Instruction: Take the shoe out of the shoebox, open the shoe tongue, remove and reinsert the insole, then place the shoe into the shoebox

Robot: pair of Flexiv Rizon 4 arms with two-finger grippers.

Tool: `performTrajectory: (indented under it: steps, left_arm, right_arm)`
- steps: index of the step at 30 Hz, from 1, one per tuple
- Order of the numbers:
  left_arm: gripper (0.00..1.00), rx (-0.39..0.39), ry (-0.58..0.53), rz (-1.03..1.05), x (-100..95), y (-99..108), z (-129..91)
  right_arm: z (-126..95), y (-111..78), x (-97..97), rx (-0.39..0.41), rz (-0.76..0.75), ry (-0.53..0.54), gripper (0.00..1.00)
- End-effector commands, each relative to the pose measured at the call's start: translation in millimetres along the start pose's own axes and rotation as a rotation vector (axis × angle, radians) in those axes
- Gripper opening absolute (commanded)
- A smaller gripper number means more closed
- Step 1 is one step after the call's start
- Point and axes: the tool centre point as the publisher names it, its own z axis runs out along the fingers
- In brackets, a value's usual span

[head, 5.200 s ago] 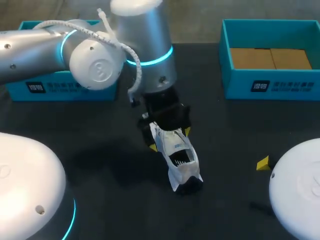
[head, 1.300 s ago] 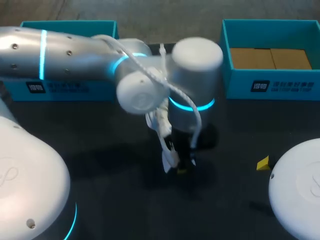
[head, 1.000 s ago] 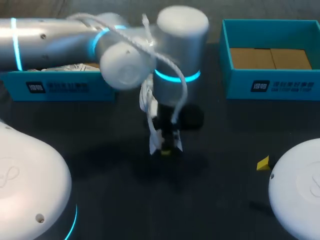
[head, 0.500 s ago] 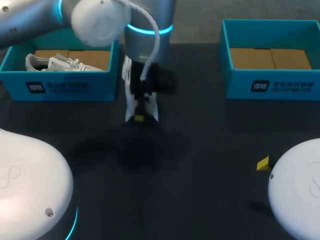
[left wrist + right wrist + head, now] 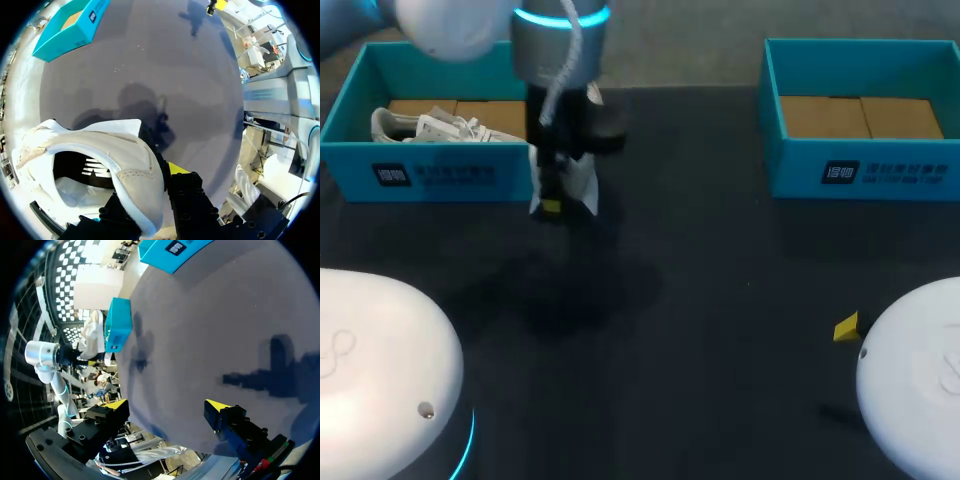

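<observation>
My left gripper (image 5: 558, 205) is shut on the white shoe (image 5: 582, 186) and holds it above the table, just off the right front corner of the left teal shoebox (image 5: 430, 175). In the left wrist view the shoe (image 5: 115, 155) hangs with its dark opening in sight. The heel collar is pinched between the fingers, and only one yellow fingertip (image 5: 176, 168) shows. My right gripper (image 5: 167, 405) stands open and empty low over the table near the front right. In the head view only one of its yellow fingertips (image 5: 847, 327) shows.
A white bundle (image 5: 430, 127) lies inside the left shoebox. A second teal shoebox (image 5: 860, 165) with a brown cardboard floor stands at the back right. My arms' white bases (image 5: 380, 380) fill the front corners. Dark tabletop (image 5: 700, 300) lies between them.
My left arm has carried the shoe from the middle of the table toward the back left, up to the left shoebox. The right arm has not moved.
</observation>
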Motion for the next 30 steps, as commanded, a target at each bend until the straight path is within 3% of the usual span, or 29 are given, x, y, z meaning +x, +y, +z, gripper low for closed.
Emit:
performTrajectory:
  steps: [1,5,6,10,30]
  left_arm:
    - [0.00,0.043,0.021,-0.002,-17.2,46,-19]
    - [0.00,0.033,0.048,0.007,-31.7,62,-29]
    - [0.00,0.040,0.079,0.022,-45.1,76,-38]
    - [0.00,0.016,0.102,-0.013,-62.7,95,-58]
    - [0.00,0.016,0.102,-0.013,-62.7,95,-58]
  right_arm:
    - [0,-1.9,1.1,-0.003,0.000,-0.003,1.00]
    - [0,-1.9,1.1,-0.003,0.000,-0.003,1.00]
    - [0,-1.9,1.1,-0.003,0.000,-0.003,1.00]
    - [0,-1.9,1.1,-0.003,0.000,-0.003,1.00]
    - [0,-1.9,1.1,-0.003,0.000,-0.003,1.00]
